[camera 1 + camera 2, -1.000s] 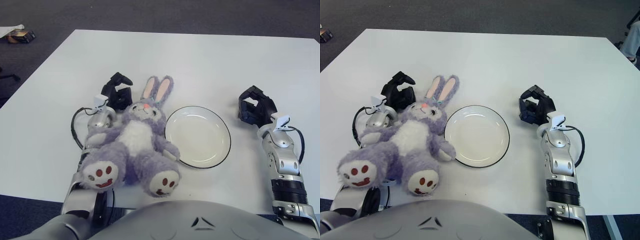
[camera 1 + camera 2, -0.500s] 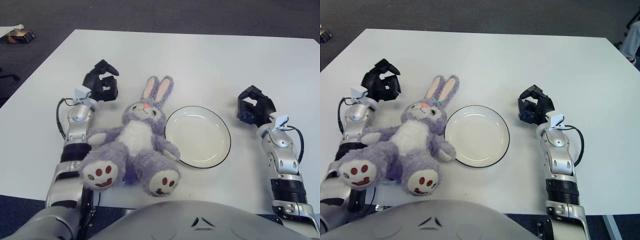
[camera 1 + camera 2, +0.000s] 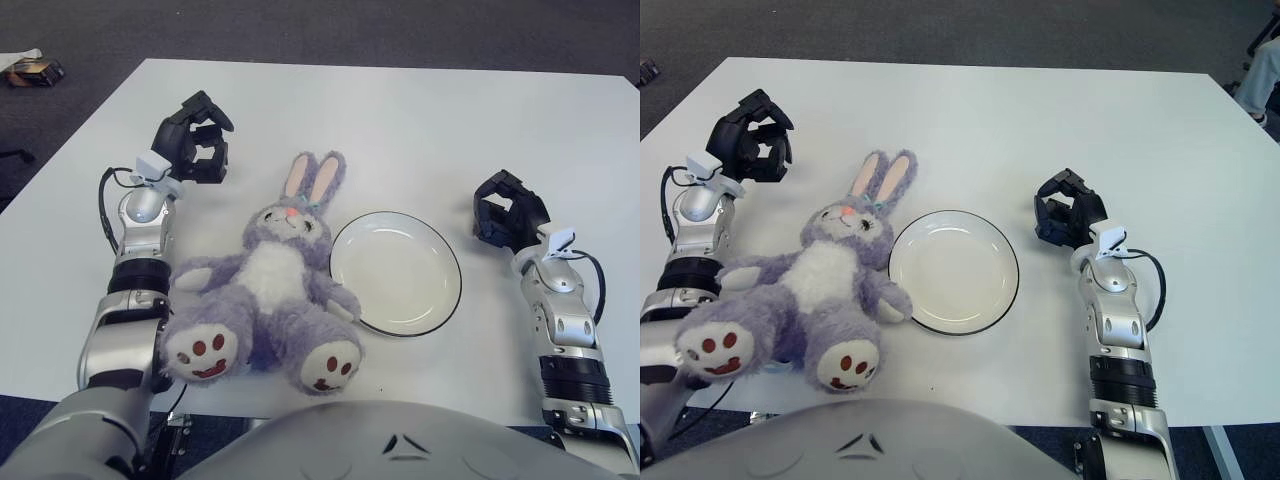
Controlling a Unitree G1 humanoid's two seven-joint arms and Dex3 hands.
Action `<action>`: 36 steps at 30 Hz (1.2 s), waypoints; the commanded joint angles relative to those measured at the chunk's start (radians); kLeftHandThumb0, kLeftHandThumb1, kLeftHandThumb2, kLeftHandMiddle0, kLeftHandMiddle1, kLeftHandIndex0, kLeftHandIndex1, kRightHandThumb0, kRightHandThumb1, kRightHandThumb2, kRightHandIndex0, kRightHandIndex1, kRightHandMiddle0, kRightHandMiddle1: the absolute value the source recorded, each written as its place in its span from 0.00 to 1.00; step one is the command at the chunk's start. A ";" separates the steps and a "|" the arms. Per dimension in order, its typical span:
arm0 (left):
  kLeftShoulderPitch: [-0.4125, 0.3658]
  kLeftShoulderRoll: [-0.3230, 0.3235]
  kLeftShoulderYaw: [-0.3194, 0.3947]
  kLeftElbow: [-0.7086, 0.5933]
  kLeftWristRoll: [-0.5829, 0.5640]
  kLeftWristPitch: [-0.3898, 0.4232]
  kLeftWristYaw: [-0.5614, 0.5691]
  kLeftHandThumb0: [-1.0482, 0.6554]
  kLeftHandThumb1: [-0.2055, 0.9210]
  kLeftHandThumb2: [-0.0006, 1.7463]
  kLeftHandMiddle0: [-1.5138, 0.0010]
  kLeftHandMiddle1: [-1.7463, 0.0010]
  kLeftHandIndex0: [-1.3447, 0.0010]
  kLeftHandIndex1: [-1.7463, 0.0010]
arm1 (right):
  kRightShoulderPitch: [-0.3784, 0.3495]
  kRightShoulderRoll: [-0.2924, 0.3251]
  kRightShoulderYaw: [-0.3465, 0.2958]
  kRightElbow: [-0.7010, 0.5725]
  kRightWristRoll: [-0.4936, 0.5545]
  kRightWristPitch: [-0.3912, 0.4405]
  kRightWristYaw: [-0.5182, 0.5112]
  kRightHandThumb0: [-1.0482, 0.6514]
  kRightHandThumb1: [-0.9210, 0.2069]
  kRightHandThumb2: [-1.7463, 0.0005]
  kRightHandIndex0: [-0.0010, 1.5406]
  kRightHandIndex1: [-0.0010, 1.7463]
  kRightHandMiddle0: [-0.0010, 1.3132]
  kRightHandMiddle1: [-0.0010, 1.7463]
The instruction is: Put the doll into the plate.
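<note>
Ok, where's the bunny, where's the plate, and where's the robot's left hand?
bunny (image 3: 268,272): left eye view, on its white belly.
plate (image 3: 396,270): left eye view, on its bare middle.
left hand (image 3: 192,150): left eye view, on the black fingers.

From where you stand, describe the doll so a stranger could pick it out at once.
On the white table, look at the near edge on the robot's left side. There the doll lies on its back, just left of the round white plate with a dark rim. It is the only soft thing: a purple bunny with pink-lined ears, a white belly and red paw prints on its soles.
</note>
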 commanded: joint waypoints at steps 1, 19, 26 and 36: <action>-0.048 0.030 -0.005 0.049 0.004 -0.044 -0.037 0.37 0.66 0.59 0.41 0.00 0.67 0.00 | 0.058 0.020 0.036 0.064 -0.016 0.073 0.015 0.37 0.34 0.40 0.64 1.00 0.34 1.00; -0.051 0.111 -0.038 0.049 0.065 -0.324 -0.147 0.72 0.85 0.44 0.83 0.01 0.92 0.05 | 0.057 0.018 0.039 0.058 -0.006 0.087 0.022 0.37 0.34 0.41 0.64 1.00 0.34 1.00; -0.051 0.147 -0.066 0.048 0.116 -0.333 -0.140 0.45 0.36 0.70 0.99 0.22 0.99 0.19 | 0.056 0.012 0.045 0.062 -0.017 0.081 0.020 0.37 0.34 0.41 0.65 1.00 0.34 1.00; -0.077 0.160 -0.105 0.049 0.213 -0.469 -0.072 0.18 0.55 0.49 0.99 0.37 1.00 0.33 | 0.057 0.015 0.043 0.066 -0.015 0.077 0.017 0.37 0.34 0.41 0.64 1.00 0.34 1.00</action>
